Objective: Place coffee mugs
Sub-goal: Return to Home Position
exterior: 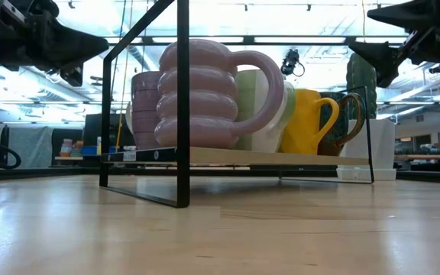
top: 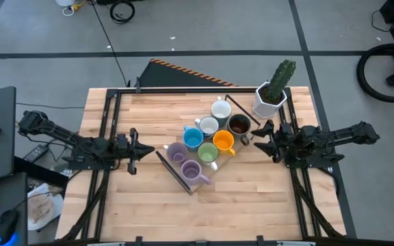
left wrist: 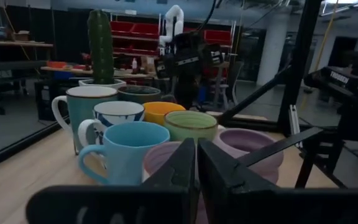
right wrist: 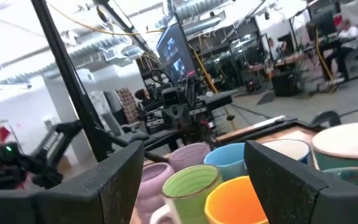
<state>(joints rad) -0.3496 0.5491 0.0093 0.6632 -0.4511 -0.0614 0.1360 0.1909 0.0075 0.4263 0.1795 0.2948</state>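
**Wooden table (top: 252, 205), black-framed shelf (top: 172, 171), eight mugs**

Shelf: centre of the high view, set on a slant from lower left to upper right. All eight mugs stand upright on its board in one tight cluster.

Mugs, from the top of the cluster down:
- pale grey mug (top: 221, 109), uppermost
- white mug (top: 208, 126), just below and left of it
- dark brown mug (top: 239, 125), at the right edge of the cluster
- blue mug (top: 193, 138), left of centre
- orange mug (top: 224, 141), just beside the blue, handle to the right
- green mug (top: 207, 153), below the blue and the orange
- ribbed lilac mug (top: 176, 152), at the left edge
- second lilac mug (top: 191, 171), lowest in the frame

Cactus pot (top: 271, 101): white and angular, upper right of the cluster and apart from the mugs.

Left gripper (top: 149, 150): left of centre, level with the lilac mugs and clear of the shelf. Its fingers are pressed together on nothing.

Right gripper (top: 254, 134): right of the cluster, near the dark brown mug. Its fingers are spread wide and empty.

In the low view both arms hang above the tabletop, in the upper corners of the frame.
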